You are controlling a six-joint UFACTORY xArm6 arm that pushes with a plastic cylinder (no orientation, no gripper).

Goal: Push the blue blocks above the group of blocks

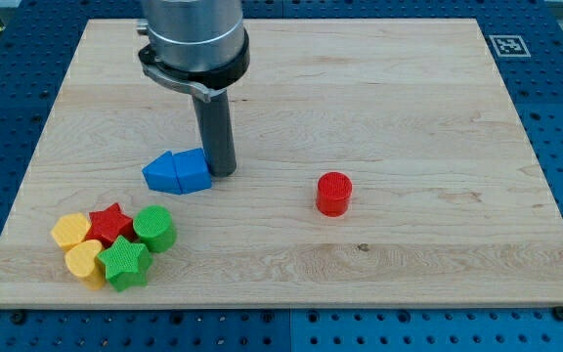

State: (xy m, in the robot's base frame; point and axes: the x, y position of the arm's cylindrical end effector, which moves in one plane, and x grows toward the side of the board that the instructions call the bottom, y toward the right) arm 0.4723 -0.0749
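Two blue blocks (177, 173) lie pressed together left of the board's middle, looking like one wedge-shaped piece. My tip (222, 173) touches their right side. Below them, at the view's lower left, sits a tight group: a yellow block (70, 231), a red star (111, 223), a green cylinder (153, 228), a second yellow block (85, 262) and a green star (124, 263). The blue blocks are above and slightly right of this group, a short gap apart.
A red cylinder (334, 193) stands alone right of the board's middle. The blue table has a fiducial tag (505, 44) just outside the wooden board's top right corner. The arm's grey body (194, 39) hangs over the upper left part.
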